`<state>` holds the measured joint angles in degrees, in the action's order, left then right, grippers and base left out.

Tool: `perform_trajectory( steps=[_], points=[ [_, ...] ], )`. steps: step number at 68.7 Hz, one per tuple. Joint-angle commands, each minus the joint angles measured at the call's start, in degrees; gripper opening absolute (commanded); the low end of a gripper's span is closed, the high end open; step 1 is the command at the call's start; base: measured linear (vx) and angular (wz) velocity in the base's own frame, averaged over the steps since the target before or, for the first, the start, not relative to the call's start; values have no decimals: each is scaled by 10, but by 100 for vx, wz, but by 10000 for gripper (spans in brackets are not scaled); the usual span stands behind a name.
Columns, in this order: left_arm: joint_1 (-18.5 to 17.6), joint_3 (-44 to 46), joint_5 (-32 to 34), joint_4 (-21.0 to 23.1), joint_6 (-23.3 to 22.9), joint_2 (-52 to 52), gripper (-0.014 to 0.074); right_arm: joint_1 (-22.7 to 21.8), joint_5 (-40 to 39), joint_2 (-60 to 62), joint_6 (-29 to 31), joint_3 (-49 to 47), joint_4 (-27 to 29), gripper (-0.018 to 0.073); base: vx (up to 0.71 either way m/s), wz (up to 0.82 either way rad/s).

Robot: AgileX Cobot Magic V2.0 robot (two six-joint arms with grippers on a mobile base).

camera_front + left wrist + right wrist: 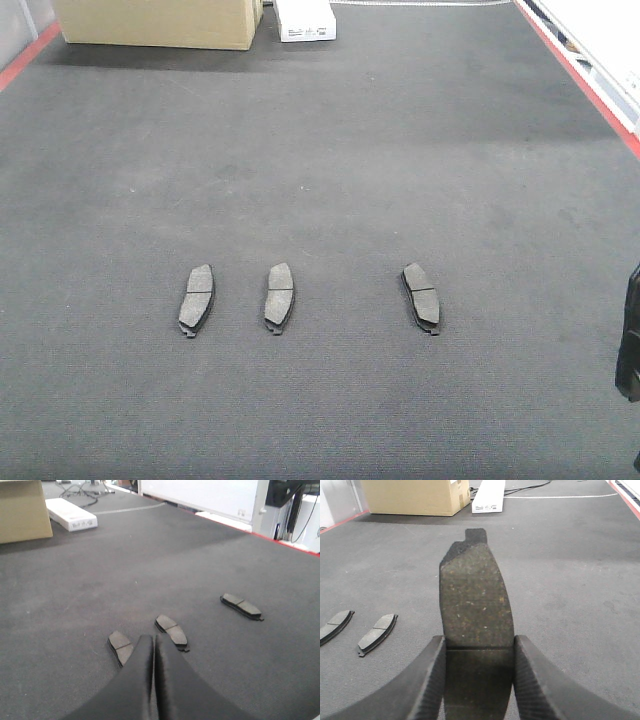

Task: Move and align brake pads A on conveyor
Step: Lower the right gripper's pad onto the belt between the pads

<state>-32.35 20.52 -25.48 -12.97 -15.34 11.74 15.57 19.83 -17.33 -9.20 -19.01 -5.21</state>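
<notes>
Brake pads (196,299) (279,294) (421,295) lie in a row on the dark conveyor (320,150), three of them, the third well apart from the other two. The right end effector (479,652) is clamped on a fourth brake pad (475,600), lifted off the belt. The left end effector (154,647) has its fingers pressed together, holding nothing. A cardboard box (160,22) and a white box (305,20) sit at the far end.
</notes>
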Motion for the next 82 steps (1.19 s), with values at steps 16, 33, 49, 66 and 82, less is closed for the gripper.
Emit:
perform_trajectory(
  steps=[16,33,49,66,82],
  points=[
    [-2,14,59,-7,-1,5,-6,-1,-56,-5,5,-18,-6,-4,0,0],
    [-2,14,59,-6,-1,5,-6,-1,-64,-5,2,-18,-3,-4,0,0],
    [-2,14,58,-6,-1,5,-6,-1,-96,-76,2,-33,-5,-4,0,0],
    [-2,14,55,-6,-1,5,-6,-1,-76,-312,3,-157,-1,0,0,0],
    [-2,14,53,-5,-1,5,-6,1,-57,-509,3,-271,49,8,0,0]
  ],
)
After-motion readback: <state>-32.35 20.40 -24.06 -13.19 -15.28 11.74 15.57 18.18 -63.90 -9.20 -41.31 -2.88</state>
